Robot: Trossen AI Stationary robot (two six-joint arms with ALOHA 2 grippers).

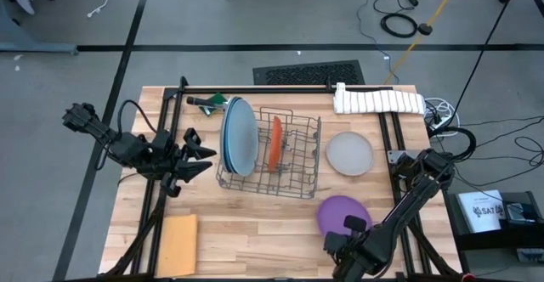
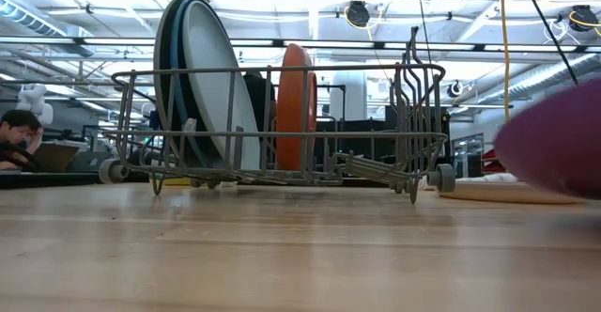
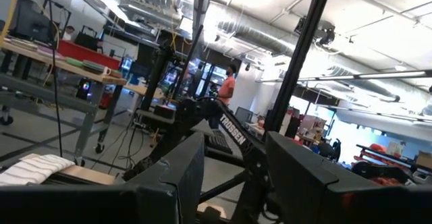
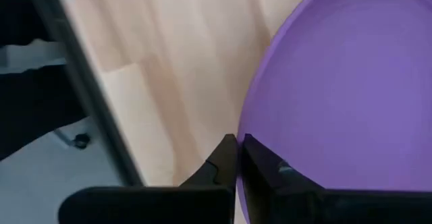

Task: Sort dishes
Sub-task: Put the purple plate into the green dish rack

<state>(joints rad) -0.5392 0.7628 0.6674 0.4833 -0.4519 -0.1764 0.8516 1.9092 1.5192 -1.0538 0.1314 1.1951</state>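
Note:
The purple plate [image 1: 344, 212] is at the table's near right, and my right gripper [image 1: 347, 228] is shut on its near rim. It shows blurred at the right of the low view [image 2: 554, 143]. The wire rack [image 1: 293, 167] stands mid-table. Three large plates [image 1: 239, 136] stand on edge in its left end, and the orange plate [image 1: 276, 143] stands on edge in the middle. The light grey plate [image 1: 349, 153] lies flat on the table right of the rack. My left gripper [image 1: 202, 158] is open and empty just left of the rack, pointing level toward it. My right gripper pinches the purple plate's rim [image 4: 251, 131] between its two fingers [image 4: 226, 158], one on each face. The fingers come from the table's near side. The plate is tilted and appears lifted clear of the table in the low view.
A rolled white towel [image 1: 378, 101] lies at the far right edge. A black-handled utensil [image 1: 208, 102] lies at the far edge, left of the rack. A flat tan sheet [image 1: 177, 244] lies at the near left. Bare wood [image 1: 263, 222] lies in front of the rack.

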